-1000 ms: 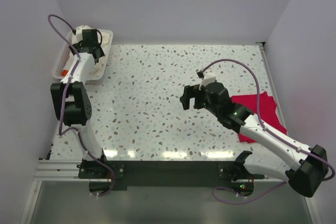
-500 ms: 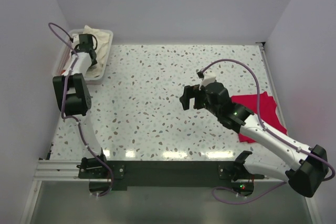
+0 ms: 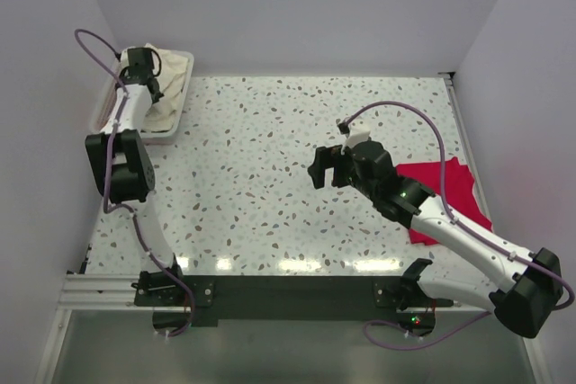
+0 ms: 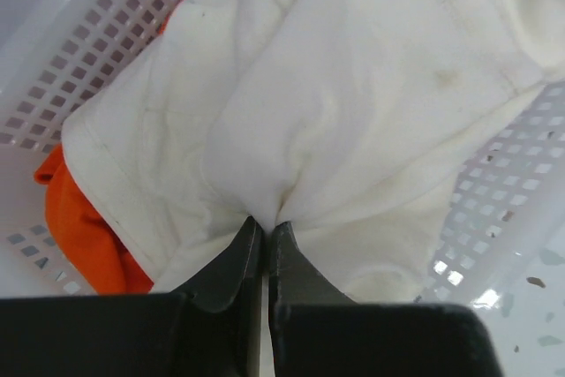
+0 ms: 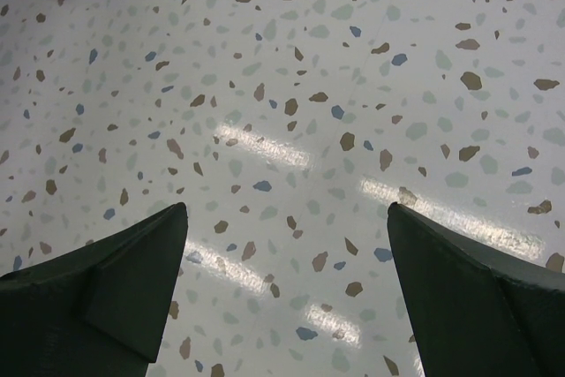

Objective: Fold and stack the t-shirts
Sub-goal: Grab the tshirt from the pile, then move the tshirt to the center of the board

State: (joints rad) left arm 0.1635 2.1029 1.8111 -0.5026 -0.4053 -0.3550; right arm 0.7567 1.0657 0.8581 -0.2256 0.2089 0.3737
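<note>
We were picking: our left gripper [image 4: 265, 231] jaws pinched the white cotton t-shirt [image 4: 353, 112] in the far-left white perforated plastic basket [image 4: 79, 33]; the right gripper [image 5: 287, 245] stood open. Next, we judged, lift clear.

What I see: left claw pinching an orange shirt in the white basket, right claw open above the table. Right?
No: the left wrist view shows the left claw shut on the white fabric shirt, not the orange cloth beside it. The white perforated basket and right claw open above the speckled table: correct.

No legible text or markings anywhere.
</note>
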